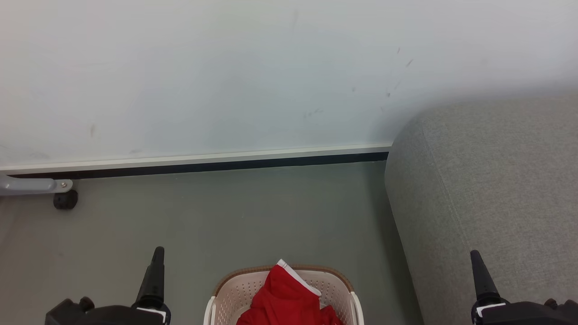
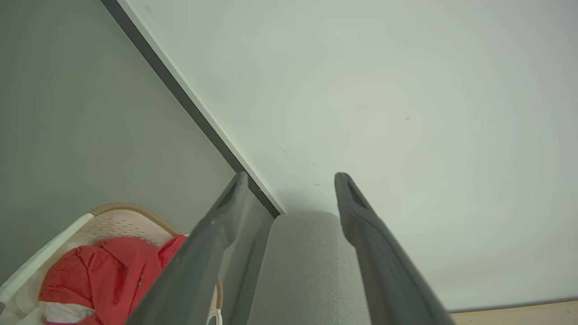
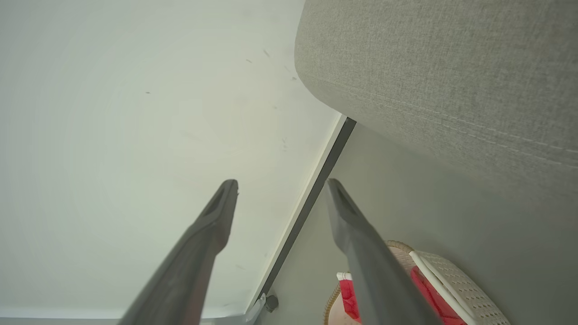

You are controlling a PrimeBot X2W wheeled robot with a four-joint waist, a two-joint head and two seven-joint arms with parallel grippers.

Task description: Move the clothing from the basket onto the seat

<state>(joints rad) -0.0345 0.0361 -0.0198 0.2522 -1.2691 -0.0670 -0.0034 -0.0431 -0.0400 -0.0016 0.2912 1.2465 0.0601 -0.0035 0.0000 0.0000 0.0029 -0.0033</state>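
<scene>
I am holding my left jaws and my right jaws wide open and empty. Nothing is touching the long dark fingers [image 2: 203, 253], and both pairs are pointing forward at the pale wall [image 1: 226, 81], raised above the floor [image 1: 226, 216]. To my judgement this is a waiting posture before the first reach. The basket [image 1: 224, 295] is standing on the floor between the two jaws, lower than the fingertips and closer to my body, so either side can be going down into it. The clothing [image 1: 284, 298] is lying inside the basket as a crumpled red heap, apart from both jaws. The seat [image 1: 496, 180] is stretching ahead on the side of the right jaws, just beside them and well apart from the left jaws. For this reason I am thinking the right side is better placed for the carrying. The heap is rising to a peak with white trim [image 1: 300, 277], and this peak is pointing away from me, the same way as my fingers, and leaning near the far brown rim [image 1: 316, 269]. Its long axis is seeming to run from my body forward, along the fingers. The nearer part is cut off in the head view, so I cannot tell this surely. The white handles [image 1: 209, 309] are facing sideways, one toward each jaws.
</scene>
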